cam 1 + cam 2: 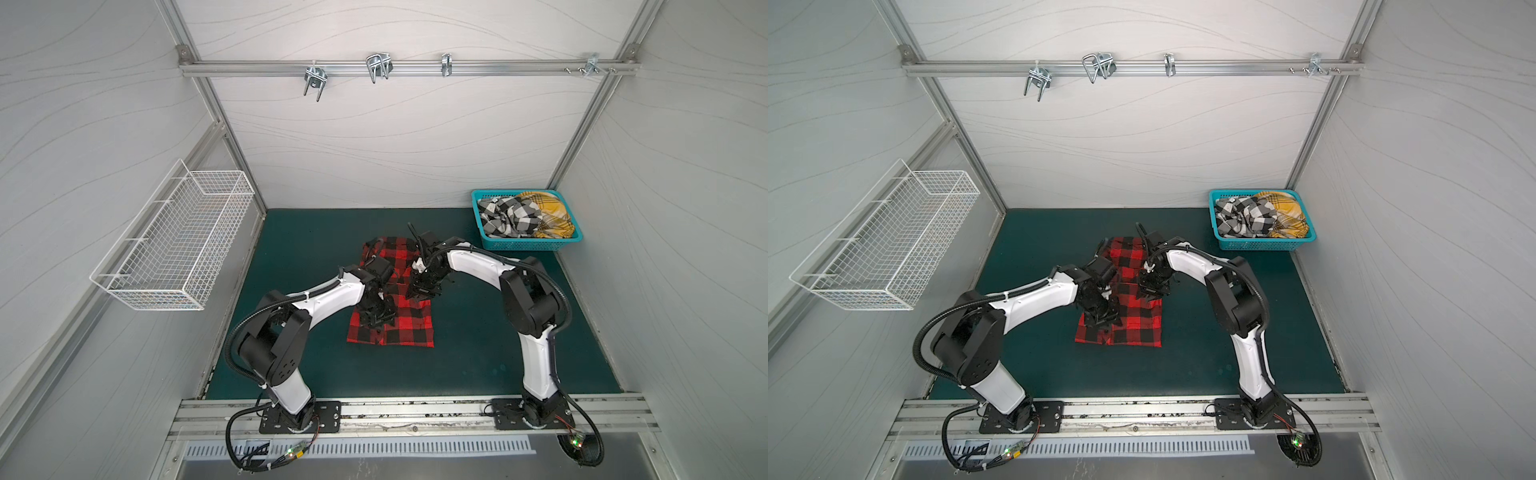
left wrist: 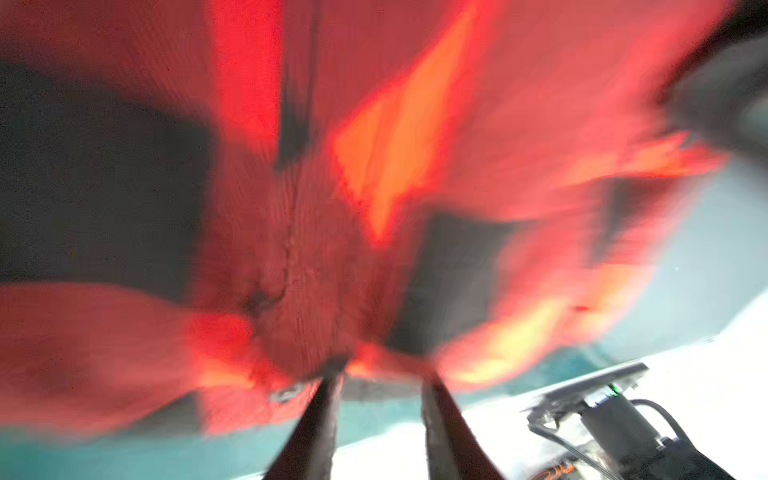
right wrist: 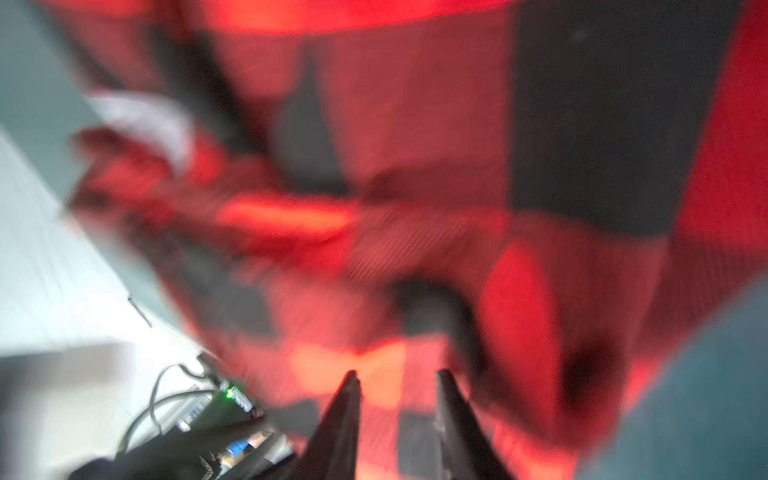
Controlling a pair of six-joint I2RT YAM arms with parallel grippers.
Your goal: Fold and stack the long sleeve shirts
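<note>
The red-and-black checked shirt (image 1: 409,328) (image 1: 1138,328) lies partly folded in the middle of the green mat (image 1: 478,353). My left gripper (image 1: 376,322) (image 1: 1104,318) hovers low over its left half. My right gripper (image 1: 422,293) (image 1: 1150,293) is over its upper right part. Both wrist views are blurred. In the left wrist view the gripper (image 2: 382,374) stands open, the red cloth (image 2: 291,249) bunched just past its tips. In the right wrist view the gripper (image 3: 397,374) is open too, with cloth (image 3: 415,166) behind it. The black-and-white shirt (image 1: 507,218) and the yellow plaid shirt (image 1: 548,216) lie crumpled in a basket.
The teal plastic basket (image 1: 523,245) stands at the mat's back right corner. A white wire basket (image 1: 174,245) hangs on the left wall. Metal hooks (image 1: 378,66) hang from a rail on the back wall. Both arm bases sit on the front rail (image 1: 415,411).
</note>
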